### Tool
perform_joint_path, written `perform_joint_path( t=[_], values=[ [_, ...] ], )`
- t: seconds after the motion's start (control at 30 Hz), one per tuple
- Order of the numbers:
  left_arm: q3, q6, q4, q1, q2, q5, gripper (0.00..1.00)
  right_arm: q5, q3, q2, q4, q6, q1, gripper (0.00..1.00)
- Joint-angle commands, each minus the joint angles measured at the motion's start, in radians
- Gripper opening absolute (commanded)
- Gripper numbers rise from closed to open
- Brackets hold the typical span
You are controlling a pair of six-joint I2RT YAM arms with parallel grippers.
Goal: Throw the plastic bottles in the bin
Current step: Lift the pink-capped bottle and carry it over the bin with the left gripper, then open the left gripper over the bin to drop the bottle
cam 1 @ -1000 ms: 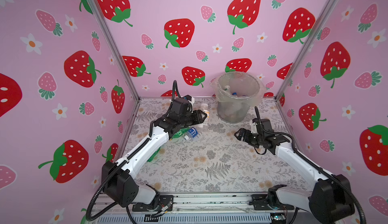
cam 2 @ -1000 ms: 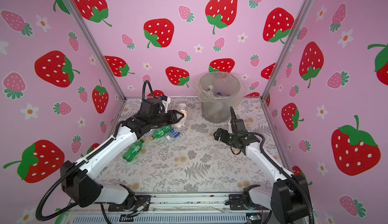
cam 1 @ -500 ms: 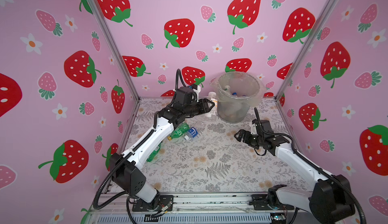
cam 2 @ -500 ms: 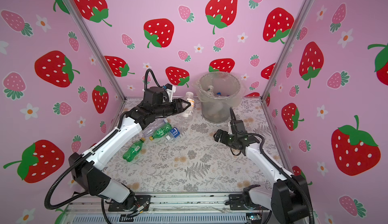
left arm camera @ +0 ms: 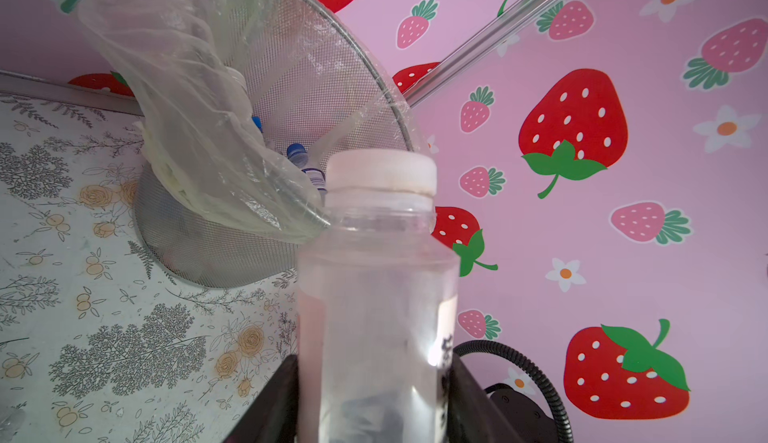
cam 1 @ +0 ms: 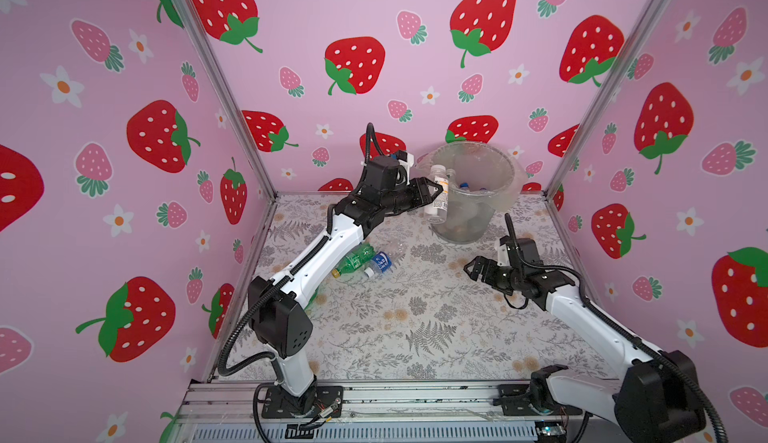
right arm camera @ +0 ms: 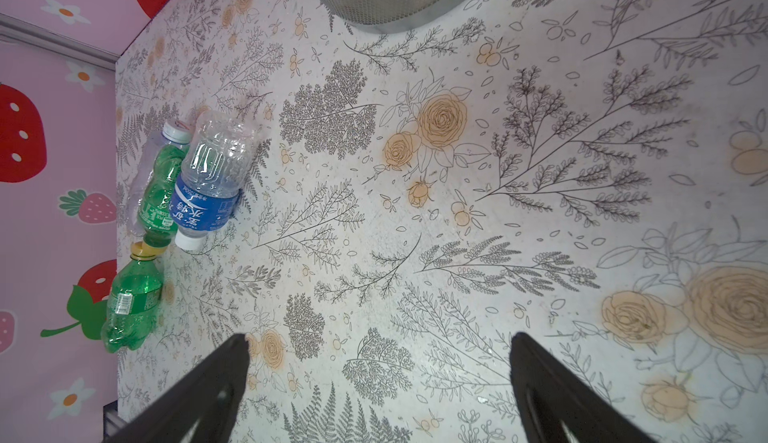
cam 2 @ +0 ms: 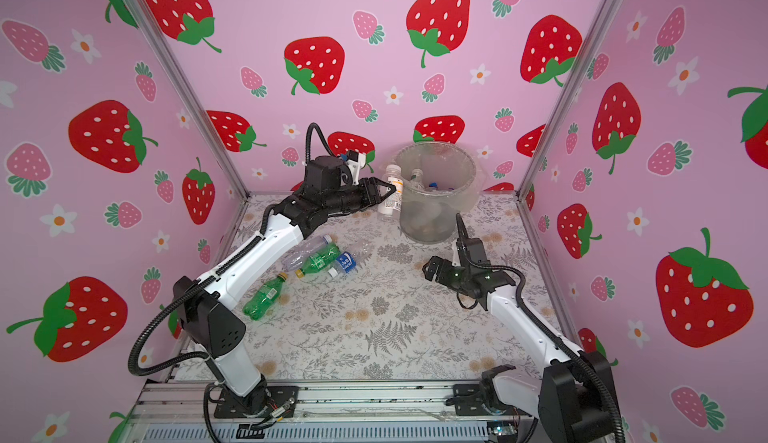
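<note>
While the left jaws clench a white-capped bottle [cam 1: 436, 210] upright just left of the bin [cam 1: 473, 225], right jaws spread empty, delivery likely needs reaching over the opening, then release.

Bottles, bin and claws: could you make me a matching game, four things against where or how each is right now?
1 white-capped bottle
2 blue-labelled bottle
3 right gripper
4 bin

A lying on the table
B open, empty
C at the back, bottles inside
D gripped by the left gripper

Pairs: 1-D, 2-A, 3-B, 4-C
</note>
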Motion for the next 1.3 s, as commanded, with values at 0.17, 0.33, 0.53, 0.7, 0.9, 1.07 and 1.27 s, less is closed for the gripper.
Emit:
perform_joint_path(
  t=[0.17,0.33,0.53,0.7,0.9,1.07,1.27],
  values=[
    [-0.339,0.106,0.052,-0.045,-0.306,-0.144,0.55,0.017,-0.066,-0.014,0.059,0.011,0.005,0.99],
    [-0.492,0.092,0.052,-0.044,-0.446,-0.206,0.55,0.021,-0.067,-0.001,0.064,0.010,0.005,0.99],
    [-0.440,0.095,0.012,-0.045,-0.446,-0.197,0.55,0.023,-0.060,0.009,0.064,0.008,0.005,0.99],
    [-0.319,0.089,-0.003,-0.045,-0.363,-0.176,0.55,0.030,-0.062,0.005,0.066,0.008,0.005,0.99],
    [0.003,0.091,-0.035,-0.051,-0.132,-0.132,0.56,0.028,-0.046,0.034,0.067,-0.008,0.005,0.99],
    [0.475,0.045,-0.109,-0.054,0.237,-0.096,0.59,0.003,-0.041,0.059,0.084,-0.001,0.005,0.99],
    [1.109,-0.274,0.020,-0.030,0.749,-0.028,1.00,-0.008,-0.011,0.055,0.062,-0.009,0.006,0.99]
  ],
)
